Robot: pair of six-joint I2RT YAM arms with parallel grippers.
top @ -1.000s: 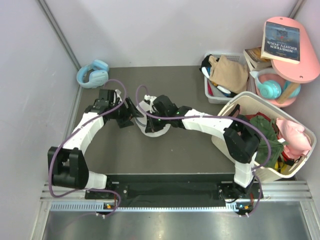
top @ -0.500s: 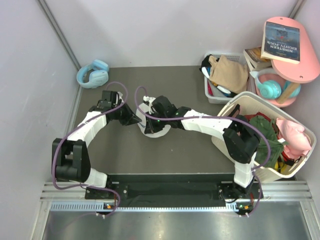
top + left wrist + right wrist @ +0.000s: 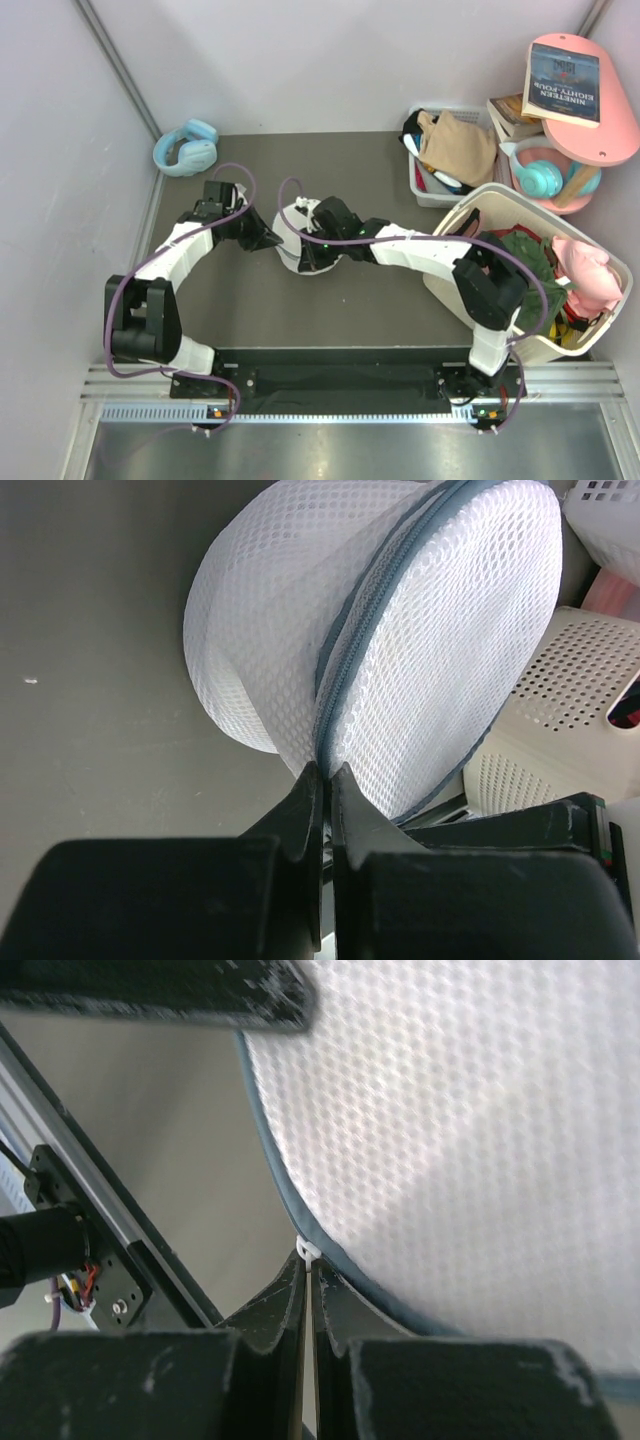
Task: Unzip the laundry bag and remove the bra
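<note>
Anchor the laundry bag (image 3: 400, 630) by its rim with the left gripper (image 3: 325, 772), already clamped together on the grey seam at the bag's near edge; treat that pinch as the fixed point. Draw the zip pull (image 3: 307, 1251) round the rim with the right gripper (image 3: 308, 1265), closed tight on that small white tab; follow the curve of the band rather than tugging straight out, or risk dragging the soft pouch along instead of parting the teeth. Ease the two grips gently away from each other to hold the zip line taut; avoid twisting the mesh, likely to bunch and jam the slider.

Sits mid-way across the table (image 3: 350, 300), between the two grippers and touching both; lies well apart from the white basket (image 3: 500, 190) and the grey crate (image 3: 418, 180) on the right; hard to tell from above whether flat or tipped on edge. Looks round and puffed; two halves of white honeycomb mesh, joined by a grey-blue zip band round the rim; appears zipped shut along every stretch in view. Shows nothing of the bra; presumably inside, hidden by the mesh.
</note>
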